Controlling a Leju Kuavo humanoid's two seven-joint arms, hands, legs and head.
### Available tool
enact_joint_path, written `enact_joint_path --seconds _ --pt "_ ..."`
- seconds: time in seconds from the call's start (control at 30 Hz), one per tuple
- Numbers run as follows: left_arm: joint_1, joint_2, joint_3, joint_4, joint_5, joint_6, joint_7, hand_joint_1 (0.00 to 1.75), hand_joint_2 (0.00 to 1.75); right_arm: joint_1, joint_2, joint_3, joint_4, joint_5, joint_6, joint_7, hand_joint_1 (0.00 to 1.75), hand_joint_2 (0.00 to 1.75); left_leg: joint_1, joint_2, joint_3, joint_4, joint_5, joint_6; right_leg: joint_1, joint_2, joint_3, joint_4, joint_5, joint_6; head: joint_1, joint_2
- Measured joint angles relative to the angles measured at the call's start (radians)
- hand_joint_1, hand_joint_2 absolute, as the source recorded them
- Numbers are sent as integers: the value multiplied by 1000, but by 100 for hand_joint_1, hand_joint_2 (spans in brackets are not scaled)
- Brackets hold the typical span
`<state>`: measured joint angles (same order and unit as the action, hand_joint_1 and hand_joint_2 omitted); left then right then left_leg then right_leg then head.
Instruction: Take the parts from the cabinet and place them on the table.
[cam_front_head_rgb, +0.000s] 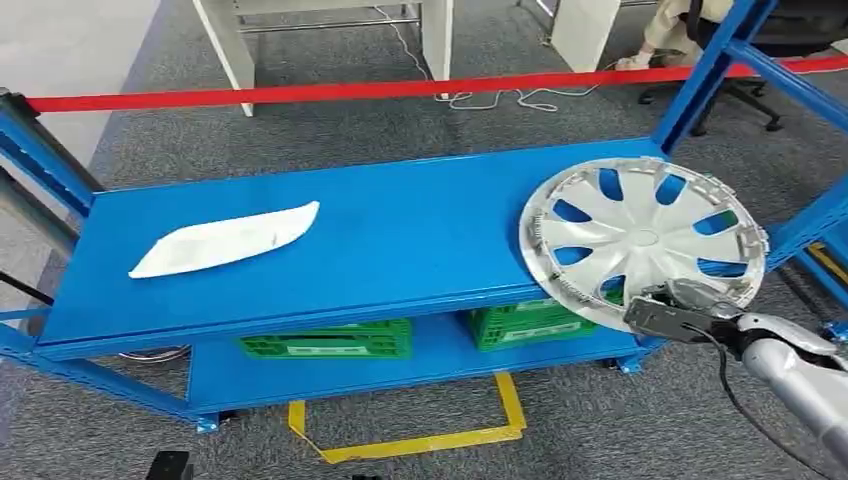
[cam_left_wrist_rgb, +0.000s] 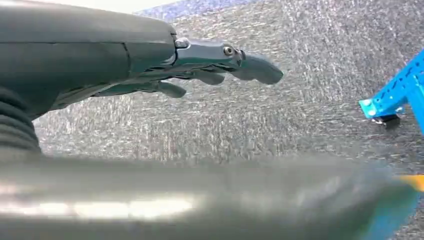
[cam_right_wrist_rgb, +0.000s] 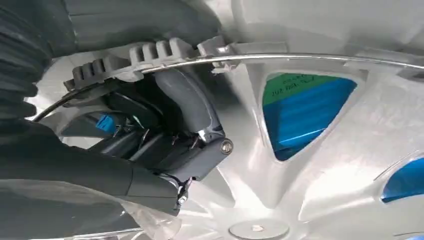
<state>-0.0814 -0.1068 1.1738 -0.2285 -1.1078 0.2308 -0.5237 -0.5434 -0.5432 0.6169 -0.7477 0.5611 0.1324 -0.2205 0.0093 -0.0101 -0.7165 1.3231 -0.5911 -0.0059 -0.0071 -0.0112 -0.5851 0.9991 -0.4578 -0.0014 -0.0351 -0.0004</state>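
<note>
R hand fingers clamped on hubcap rim at shelf edge; L hand fingers apart, prob. empty.

A workshop or test bay is suggested — blue steel shelving, green parts crates, grey carpet cordoned by red barrier tape.

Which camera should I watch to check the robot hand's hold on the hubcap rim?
The right wrist view: the right robot hand fingers wrap the hubcap rim close up. The head view shows the whole hubcap overhanging the blue shelf, the grip small. The left wrist view faces carpet.
</note>
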Motion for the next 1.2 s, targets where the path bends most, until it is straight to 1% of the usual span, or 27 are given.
enact_joint_path --seconds 0.03,0.07,0.1,0.13,0.17,0.27,0.3,0.33,0.4,0.43,0.47,0.5,0.53,0.6,0.67,0.77,0.8,0.83,0.87,0.93,0.97,1.0,1.03,1.1,1.13,1.17,1.2 --pt "0 2 0 0 2 -11 -2 0 175 5 -2 -6 -5 2 -3 0 175 175 2 0 29 -62 40 -1 -1 0 0 2 0 1 0 0" --pt "0 3 1 0 3 -16 -5 0 175 8 -5 -11 -12 5 -5 0 175 175 5 0 77 -162 91 -2 -3 0 0 6 -2 5 0 0" --pt "0 5 1 0 3 -18 -9 0 175 9 -8 -18 -18 7 -6 0 175 175 10 0 120 -249 126 -5 -3 1 -2 12 -6 11 -1 0" --pt "-1 5 1 0 3 -18 -10 0 175 9 -11 -24 -22 7 -9 0 175 175 6 -2 130 -274 107 -5 3 2 -11 22 -9 18 -3 0" --pt "-1 5 1 0 3 -18 -12 0 175 9 -14 -29 -26 7 -10 0 175 175 6 -4 124 -274 112 8 3 4 -16 24 -7 23 1 0" --pt "1 6 4 0 7 4 -12 0 175 20 -21 -45 -40 16 -12 -2 175 175 1 -3 122 -280 117 27 -3 5 -15 15 0 38 -1 0" --pt "-1 6 7 0 10 11 -12 0 175 25 -26 -52 -44 18 -12 -3 175 175 5 -2 125 -286 122 36 -6 5 -27 22 -11 43 0 0" --pt "-3 6 8 0 11 16 -12 0 175 26 -28 -58 -48 21 -11 -3 175 175 4 -2 124 -286 123 42 -6 7 -44 60 -40 45 3 0" --pt "-3 6 8 0 12 25 -5 0 175 24 -32 -66 -54 25 -8 -3 175 175 2 -1 122 -286 123 48 -6 8 -116 219 -113 48 5 0" --pt "-3 7 8 0 11 32 5 0 175 25 -32 -67 -56 30 -5 -2 175 175 0 -1 121 -286 123 49 -6 8 -155 298 -139 48 5 0" --pt "-3 8 8 0 11 36 9 0 175 24 -32 -67 -58 34 -2 -1 175 175 -1 -1 121 -286 123 49 -6 8 -176 338 -144 48 5 0" --pt "-3 8 9 0 12 38 10 0 175 22 -32 -68 -59 38 3 0 175 175 -1 -2 121 -286 123 49 -6 8 -173 326 -123 47 4 0" --pt "-4 7 9 0 12 38 11 0 175 16 -33 -68 -66 43 4 0 175 175 -1 -2 122 -285 123 48 -6 8 -149 272 -84 45 5 0" --pt "-6 5 9 0 11 39 13 0 175 -5 -33 -75 -83 52 -3 -3 175 175 -1 -2 124 -285 121 45 -7 6 -58 87 4 41 5 0" --pt "-11 5 9 0 10 40 19 0 175 -24 -33 -79 -96 58 -13 -5 175 175 -8 -3 117 -279 118 37 -2 9 -18 18 -10 36 5 0" --pt "-9 5 9 0 10 42 21 0 175 -28 -32 -79 -108 61 -17 -7 175 175 -5 -3 115 -287 127 21 1 7 -25 24 -7 24 3 0" --pt "-9 5 9 0 10 42 21 0 175 -30 -32 -79 -113 61 -17 -9 175 175 -5 -3 112 -283 118 15 -6 5 -20 17 -2 16 3 0" --pt "-9 2 9 0 10 42 21 0 175 -33 -32 -79 -121 61 -17 -10 175 175 -5 -1 104 -258 100 10 -5 4 -18 17 -3 11 -1 0" --pt "-11 2 9 0 8 42 21 0 175 -37 -32 -79 -124 61 -17 -10 175 175 -5 -1 78 -200 67 7 -5 3 -17 17 -4 5 -3 0" --pt "-12 2 9 0 8 42 21 0 175 -38 -32 -79 -124 61 -17 -9 175 175 -5 -1 -1 -38 -1 5 -2 -2 -16 17 -7 1 -3 0" --pt "-9 2 9 0 8 42 21 0 175 -37 -32 -79 -124 61 -17 -8 175 175 -5 -1 -32 21 -14 5 0 -3 -16 17 -7 0 -3 0" --pt "-7 2 10 0 8 42 21 0 175 -37 -32 -79 -125 62 -18 -8 175 175 -5 -1 -37 23 2 6 0 -3 -15 17 -8 0 -3 0" --pt "-6 2 10 0 8 42 21 0 175 -38 -32 -79 -126 68 -23 -10 175 175 -5 -1 -23 -15 36 9 1 -3 -14 17 -8 0 -3 0" --pt "-7 3 10 0 6 44 21 0 175 -42 -31 -79 -137 84 -46 -18 175 175 -5 -1 49 -179 129 16 0 -3 -10 18 -10 2 -3 0" --pt "-7 4 10 0 6 46 21 0 175 -48 -29 -79 -143 92 -61 -20 175 175 -6 -3 79 -255 156 20 0 -3 -11 18 -11 5 -3 0" --pt "-8 5 10 0 3 48 21 0 175 -56 -27 -79 -149 98 -73 -21 175 175 -8 -2 93 -287 144 20 7 1 -18 26 -14 10 -2 0" --pt "-10 5 10 0 3 50 22 0 175 -63 -26 -80 -156 102 -84 -20 175 175 -9 -2 88 -283 144 22 5 1 -22 22 -11 16 -1 0"
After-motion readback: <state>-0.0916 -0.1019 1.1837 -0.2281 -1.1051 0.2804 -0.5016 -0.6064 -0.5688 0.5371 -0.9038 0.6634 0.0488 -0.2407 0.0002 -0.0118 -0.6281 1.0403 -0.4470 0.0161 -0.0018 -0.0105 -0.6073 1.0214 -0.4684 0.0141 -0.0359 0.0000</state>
